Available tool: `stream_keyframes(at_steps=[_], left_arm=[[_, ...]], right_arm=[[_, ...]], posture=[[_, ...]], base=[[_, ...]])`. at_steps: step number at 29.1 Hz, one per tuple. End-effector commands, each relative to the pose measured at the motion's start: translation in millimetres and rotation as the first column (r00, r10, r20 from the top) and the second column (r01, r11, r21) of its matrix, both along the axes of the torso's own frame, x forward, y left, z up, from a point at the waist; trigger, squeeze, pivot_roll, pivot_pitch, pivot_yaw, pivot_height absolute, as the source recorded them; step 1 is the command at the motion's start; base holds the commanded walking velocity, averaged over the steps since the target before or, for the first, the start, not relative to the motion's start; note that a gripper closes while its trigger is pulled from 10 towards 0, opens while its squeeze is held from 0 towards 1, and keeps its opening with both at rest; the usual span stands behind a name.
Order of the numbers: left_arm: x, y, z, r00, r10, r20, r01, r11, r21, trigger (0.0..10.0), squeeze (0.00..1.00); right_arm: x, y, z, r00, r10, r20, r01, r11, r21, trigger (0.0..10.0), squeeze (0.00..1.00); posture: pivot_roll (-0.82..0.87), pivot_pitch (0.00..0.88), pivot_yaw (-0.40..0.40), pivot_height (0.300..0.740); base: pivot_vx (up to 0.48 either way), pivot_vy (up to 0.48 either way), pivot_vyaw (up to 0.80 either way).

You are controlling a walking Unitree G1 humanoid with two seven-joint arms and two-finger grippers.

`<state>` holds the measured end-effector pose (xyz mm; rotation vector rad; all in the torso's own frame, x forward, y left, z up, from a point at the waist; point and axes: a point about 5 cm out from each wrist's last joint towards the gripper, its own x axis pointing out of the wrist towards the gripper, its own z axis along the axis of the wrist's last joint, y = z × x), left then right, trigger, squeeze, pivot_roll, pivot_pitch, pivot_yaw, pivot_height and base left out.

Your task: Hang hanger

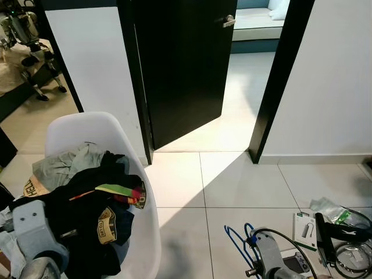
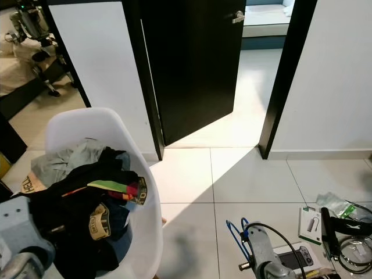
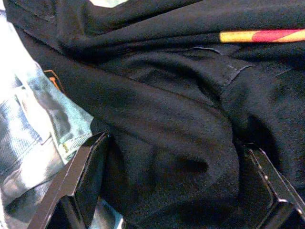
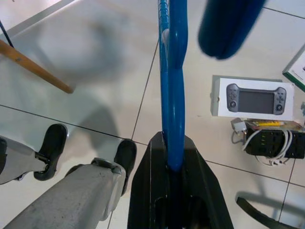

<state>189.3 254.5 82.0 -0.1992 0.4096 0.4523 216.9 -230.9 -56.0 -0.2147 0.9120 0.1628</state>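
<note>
Low at the bottom right of the left eye view, the right gripper (image 4: pixel 174 164) has its two black fingers pinched tight on the blue plastic hanger (image 4: pixel 171 86), whose loops rise in front of the silver arm above the pale floor tiles (image 1: pixel 244 180). Held by a thin bar and carried clear of the floor, the hanger looks ready to be taken to a rail, though no rail can be seen. At the lower left, the left gripper (image 3: pixel 176 191) moves with its fingers spread wide over the black garment (image 3: pixel 167 119) on top of the clothes heaped in the white moulded plastic chair (image 1: pixel 87 128). Near the right gripper a boxed handheld game console (image 4: pixel 252 98) and a black power strip (image 4: pixel 276 143) lie on the tiles. A dark door (image 1: pixel 180 64) stands ajar at the upper centre.
</note>
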Motion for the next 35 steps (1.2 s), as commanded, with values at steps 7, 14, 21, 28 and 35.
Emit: stream_keyframes(at_steps=[7,14,21,28,35], left_arm=[[-0.1,1.8,-7,1.0,0.004,-0.02,-0.004,1.0,-0.004,0.0,0.0],[1.4,4.9,-3,1.0,0.011,0.0,-0.011,1.0,0.015,0.0,0.0],[6.4,20.1,20,0.997,0.054,0.06,-0.061,0.99,0.129,0.0,0.0],[5.6,41.8,49,0.979,0.144,0.147,-0.172,0.964,0.204,0.0,0.0],[28.8,46.3,98,0.935,0.08,0.345,-0.153,0.97,0.19,0.0,0.0]], right_arm=[[0.3,4.0,-1,1.0,0.013,-0.005,-0.013,1.0,-0.002,10.0,0.0],[0.7,4.0,-1,1.0,0.012,-0.003,-0.012,1.0,-0.005,10.0,0.0],[1.1,3.8,-1,1.0,0.014,-0.002,-0.014,1.0,-0.011,10.0,0.0],[1.1,3.5,0,1.0,0.014,-0.002,-0.014,1.0,-0.014,10.0,0.0],[1.4,3.4,0,1.0,0.017,-0.003,-0.017,1.0,-0.016,10.0,0.0]], posture=[[0.04,0.0,0.038,0.74],[0.05,0.0,0.038,0.74],[0.05,0.0,0.04,0.74],[0.05,0.0,0.034,0.74],[0.05,0.0,0.03,0.74]], base=[[0.0,0.0,0.0],[0.0,0.0,0.0],[0.0,0.0,0.0],[0.0,0.0,0.0],[0.0,0.0,0.0]])
